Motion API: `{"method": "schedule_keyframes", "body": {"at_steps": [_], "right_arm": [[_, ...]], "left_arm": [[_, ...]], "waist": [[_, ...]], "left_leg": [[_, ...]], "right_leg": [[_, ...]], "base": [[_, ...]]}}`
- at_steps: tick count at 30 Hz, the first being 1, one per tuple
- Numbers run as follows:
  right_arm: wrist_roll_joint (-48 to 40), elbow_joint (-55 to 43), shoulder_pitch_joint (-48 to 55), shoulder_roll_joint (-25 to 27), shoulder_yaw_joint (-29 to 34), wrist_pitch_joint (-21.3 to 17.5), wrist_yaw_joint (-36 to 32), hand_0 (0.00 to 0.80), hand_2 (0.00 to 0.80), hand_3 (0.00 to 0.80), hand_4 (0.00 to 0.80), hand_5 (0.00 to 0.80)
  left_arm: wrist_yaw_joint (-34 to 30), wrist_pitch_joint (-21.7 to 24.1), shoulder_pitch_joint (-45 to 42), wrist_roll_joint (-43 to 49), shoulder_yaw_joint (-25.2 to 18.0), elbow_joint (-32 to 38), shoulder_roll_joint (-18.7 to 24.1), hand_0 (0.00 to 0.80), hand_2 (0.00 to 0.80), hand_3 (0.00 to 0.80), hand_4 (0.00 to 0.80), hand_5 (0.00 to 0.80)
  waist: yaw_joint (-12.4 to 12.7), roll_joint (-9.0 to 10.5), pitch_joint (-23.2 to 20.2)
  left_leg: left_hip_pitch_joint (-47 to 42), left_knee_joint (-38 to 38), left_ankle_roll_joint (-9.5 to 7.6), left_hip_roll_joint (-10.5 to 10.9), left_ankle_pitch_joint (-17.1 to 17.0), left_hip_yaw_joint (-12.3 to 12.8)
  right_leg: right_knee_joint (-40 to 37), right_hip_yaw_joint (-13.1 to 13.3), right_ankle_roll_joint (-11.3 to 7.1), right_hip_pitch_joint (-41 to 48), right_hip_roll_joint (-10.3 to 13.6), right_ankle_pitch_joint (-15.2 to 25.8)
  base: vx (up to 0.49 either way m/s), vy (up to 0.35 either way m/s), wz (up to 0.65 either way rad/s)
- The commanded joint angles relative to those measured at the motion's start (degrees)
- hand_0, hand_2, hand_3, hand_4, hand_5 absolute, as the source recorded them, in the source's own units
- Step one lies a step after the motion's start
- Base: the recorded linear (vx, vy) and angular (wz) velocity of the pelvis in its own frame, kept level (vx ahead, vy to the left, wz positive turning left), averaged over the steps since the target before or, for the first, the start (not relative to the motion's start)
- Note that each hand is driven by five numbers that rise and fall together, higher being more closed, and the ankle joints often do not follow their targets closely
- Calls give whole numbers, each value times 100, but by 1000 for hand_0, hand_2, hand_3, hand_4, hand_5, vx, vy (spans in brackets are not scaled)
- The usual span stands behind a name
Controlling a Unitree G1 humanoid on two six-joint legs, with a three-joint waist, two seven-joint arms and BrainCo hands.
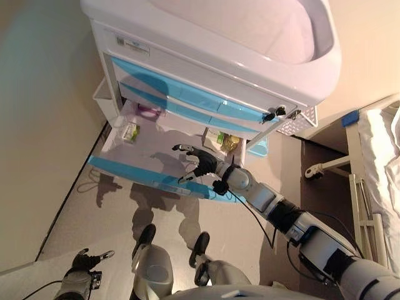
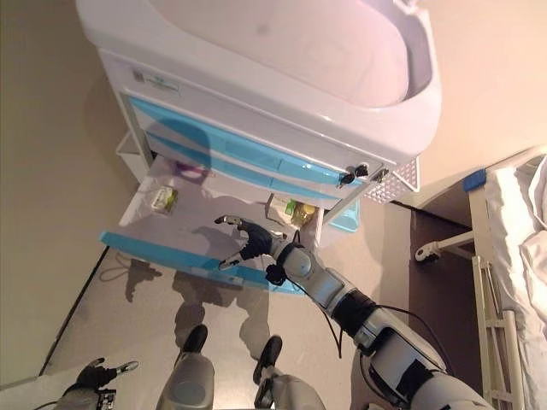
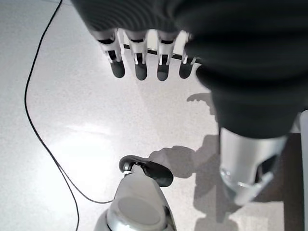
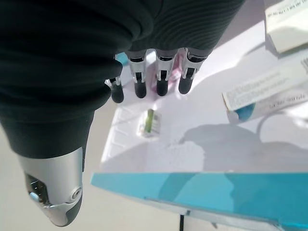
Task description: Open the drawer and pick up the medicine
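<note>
As the drawer (image 1: pixel 156 159) is already pulled out | right hand (image 1: pixel 199 164) is held spread and empty above it | medicine (image 1: pixel 130 132) lies at its ten o'clock, ungrasped | left hand (image 1: pixel 82 260) is hung relaxed, empty.

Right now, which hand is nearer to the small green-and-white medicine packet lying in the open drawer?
Right. The right hand hovers open over the open drawer, beside the medicine packet. The left hand hangs low over the floor, well outside the drawer.
</note>
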State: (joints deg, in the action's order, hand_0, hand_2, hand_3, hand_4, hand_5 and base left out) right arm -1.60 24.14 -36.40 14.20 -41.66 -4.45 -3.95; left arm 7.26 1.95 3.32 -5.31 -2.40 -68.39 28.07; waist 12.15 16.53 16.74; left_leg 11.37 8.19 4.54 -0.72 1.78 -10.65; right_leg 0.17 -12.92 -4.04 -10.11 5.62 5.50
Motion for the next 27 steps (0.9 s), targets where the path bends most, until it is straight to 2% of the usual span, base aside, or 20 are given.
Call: {"method": "schedule_keyframes", "body": {"at_steps": [1, 13, 27], "right_arm": [[264, -64, -265, -100, 12, -180, 266, 0, 0, 0, 0, 0], [713, 302, -516, -84, 106, -170, 605, 0, 0, 0, 0, 0], [937, 566, -778, -61, 433, -144, 1087, 0, 0, 0, 0, 0]], "left_arm": [[151, 52, 23, -75, 182, -39, 126, 0, 0, 0, 0, 0], [183, 67, 195, -104, 394, -20, 81, 0, 0, 0, 0, 0], [188, 118, 167, -95, 597, 74, -44, 0, 0, 0, 0, 0]], "waist": [[153, 15, 87], [162, -232, 246], [211, -354, 233]], "left_leg": [[463, 230, -431, 454, -169, -284], [918, 582, -426, 579, -161, -589], [883, 435, -459, 585, -235, -647]], "right_leg": [[1009, -6, -286, -78, 136, -611], [1384, -241, -246, -368, 229, -761], [1323, -270, -252, -392, 252, -721]], "base": [[-38, -13, 17], [-28, -3, 17], [4, 3, 3]]}}
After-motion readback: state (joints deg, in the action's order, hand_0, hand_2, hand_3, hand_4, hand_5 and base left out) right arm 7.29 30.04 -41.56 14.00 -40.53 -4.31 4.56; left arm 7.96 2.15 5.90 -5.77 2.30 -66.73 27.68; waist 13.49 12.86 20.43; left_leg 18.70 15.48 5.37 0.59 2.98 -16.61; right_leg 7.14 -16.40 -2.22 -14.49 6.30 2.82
